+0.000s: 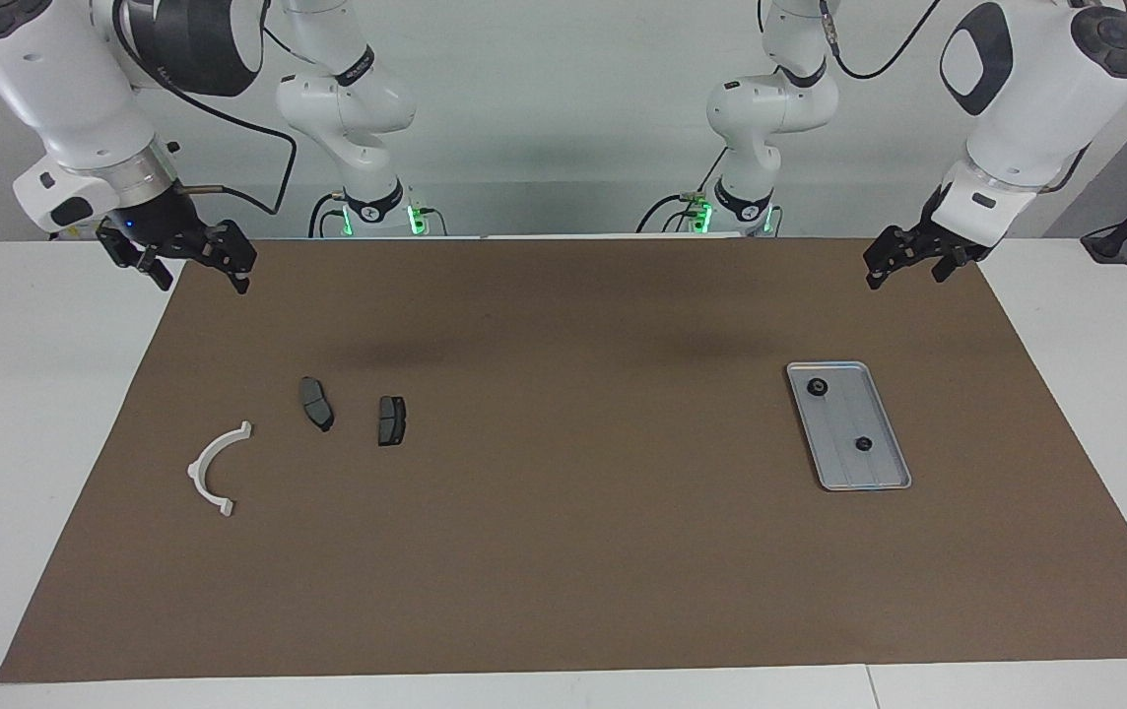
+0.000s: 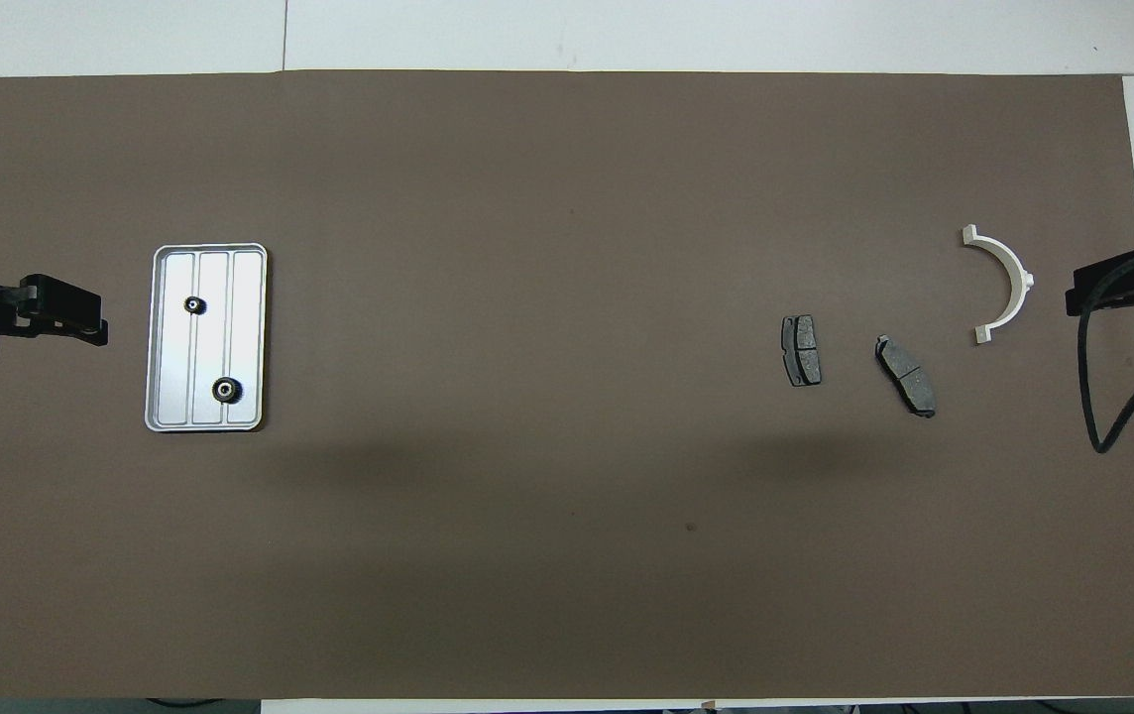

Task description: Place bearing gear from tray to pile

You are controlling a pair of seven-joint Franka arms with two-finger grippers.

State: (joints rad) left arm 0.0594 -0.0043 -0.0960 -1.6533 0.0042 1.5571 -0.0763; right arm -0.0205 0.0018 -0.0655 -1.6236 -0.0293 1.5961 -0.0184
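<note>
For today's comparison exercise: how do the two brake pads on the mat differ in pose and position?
The pad nearer the tray lies roughly square to the mat; the pad nearer the white bracket lies tilted. The first sits farther from the robots, the second slightly nearer. Both are dark grey, flat on the brown mat.

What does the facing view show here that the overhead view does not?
Only the facing view shows both arms' bodies and bases, with the grippers raised above the mat. Only the overhead view shows the tray's ridges from straight above. Both show the open left gripper and right gripper, two bearing gears in the tray, the white bracket and two brake pads.
</note>
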